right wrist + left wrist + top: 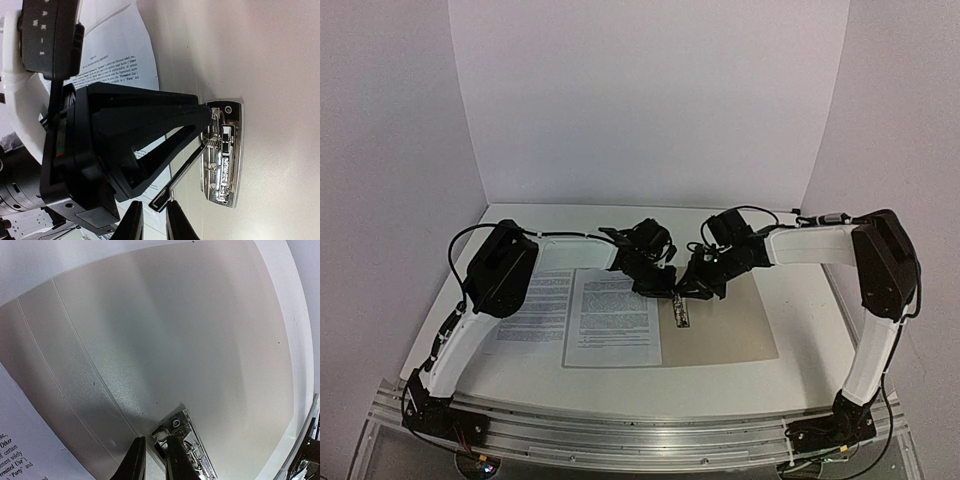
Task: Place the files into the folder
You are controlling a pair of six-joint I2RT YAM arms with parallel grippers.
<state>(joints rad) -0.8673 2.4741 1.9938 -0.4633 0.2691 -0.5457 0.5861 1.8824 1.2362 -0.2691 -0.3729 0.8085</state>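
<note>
Aluminium rail (620, 435) runs along the near edge and carries both arm bases. Beyond it is the white table (520, 375).

Beige cardboard folder (730, 325) lies open and flat mid-table, its right half bare. White printed paper sheet (612, 318), dense black text, lies flat on the folder's left half, its right edge just beside the spine. Second printed sheet (535, 308) lies on the table just left of the first, partly under the left arm. Cannot tell whether the two sheets overlap.

Small shiny metal clip fastener (682, 312) sits along the folder spine, just right of the first sheet. Its thin dark lever (180, 175) is tilted up off the clip body.

Both arms reach in over the spine, wrists close together. Left gripper (154, 455) is at the clip's far end. Fingers a narrow gap apart, nothing clearly clamped, right finger (176, 460) touching or just beside the clip body. Right gripper (154, 220) is at the lever's free end, fingers also slightly apart. The lever tip is right at that gap, contact cannot be told.

White backdrop panels (650, 100) stand behind and on both sides of the table.
</note>
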